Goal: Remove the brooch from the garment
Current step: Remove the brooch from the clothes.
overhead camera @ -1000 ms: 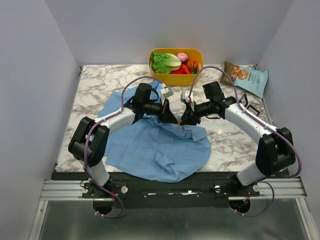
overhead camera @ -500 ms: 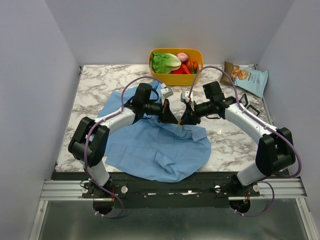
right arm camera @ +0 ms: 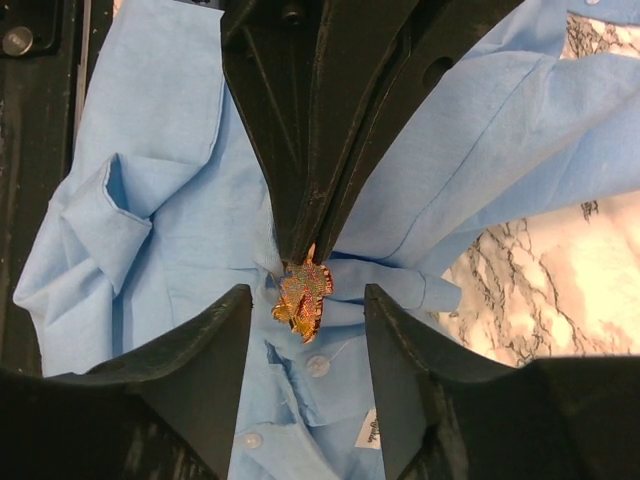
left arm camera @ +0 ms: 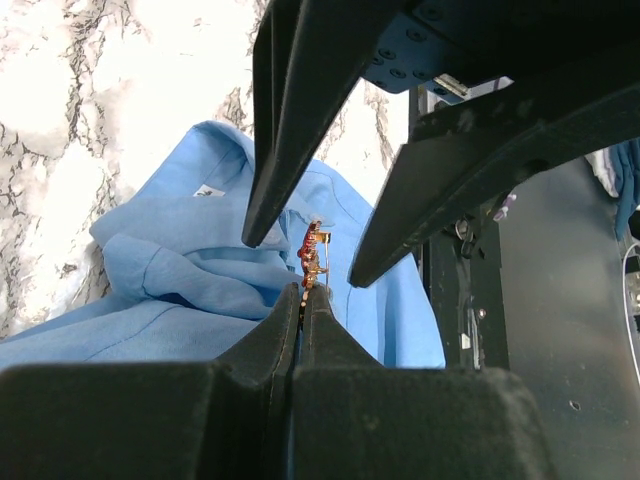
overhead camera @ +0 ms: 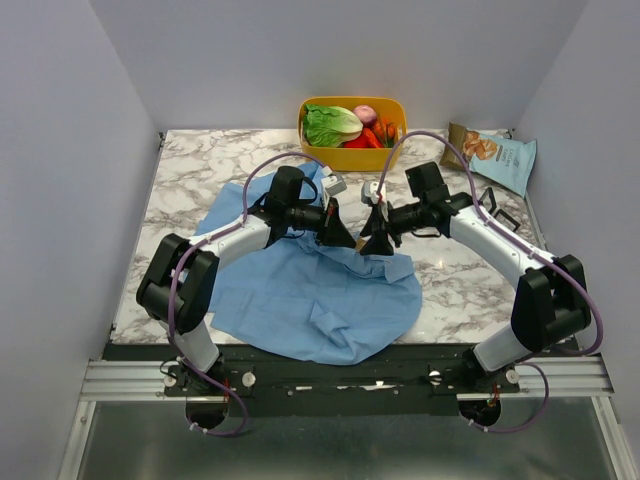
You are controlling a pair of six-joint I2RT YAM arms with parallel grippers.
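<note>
The light-blue shirt [overhead camera: 310, 290] lay crumpled across the middle of the marble surface [overhead camera: 200, 170], its collar and button front bunched upward. The small orange-gold brooch [right arm camera: 302, 290], edged dark red, was held in the closed left gripper above the shirt.

Above the mounting rail [overhead camera: 340, 380], your white arms [overhead camera: 238, 236] carry black joints, purple cables [overhead camera: 425, 134]. Left gripper [left arm camera: 308, 292], right gripper [right arm camera: 306, 296]: matte black.

Light-blue garment [right arm camera: 170, 150], orange-tan brooch [right arm camera: 302, 293] (red-flecked), marbled table [right arm camera: 560, 280]
</note>
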